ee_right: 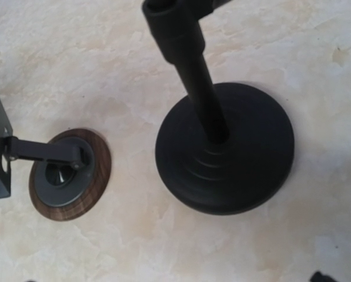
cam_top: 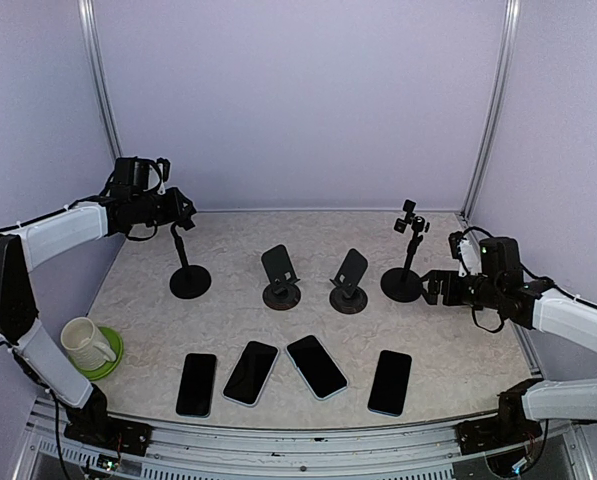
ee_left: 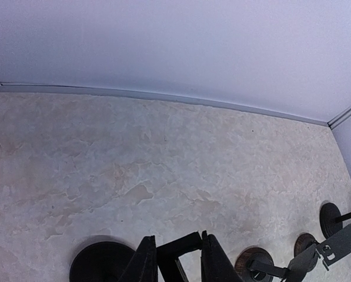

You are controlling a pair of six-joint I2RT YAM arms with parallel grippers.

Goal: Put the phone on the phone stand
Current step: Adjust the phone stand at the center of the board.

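Several dark phones lie flat in a row near the front edge, from the leftmost phone (cam_top: 196, 384) to the rightmost phone (cam_top: 389, 381). Behind them stand two pole phone stands, the left one (cam_top: 189, 280) and the right one (cam_top: 406, 262), with two tilted plate stands (cam_top: 281, 275) (cam_top: 349, 280) between them. My left gripper (cam_top: 183, 218) (ee_left: 178, 258) is at the top of the left pole stand. Its fingers (ee_left: 143, 261) press both sides of that stand's black top bracket (ee_left: 176, 247). My right gripper (cam_top: 435, 285) hangs open just right of the right pole stand's base (ee_right: 225, 155), holding nothing.
A cream mug (cam_top: 83, 342) sits on a green saucer (cam_top: 111, 358) at the front left. White walls close in the back and both sides of the table. The wood-based stand (ee_right: 69, 174) lies left of the right pole stand.
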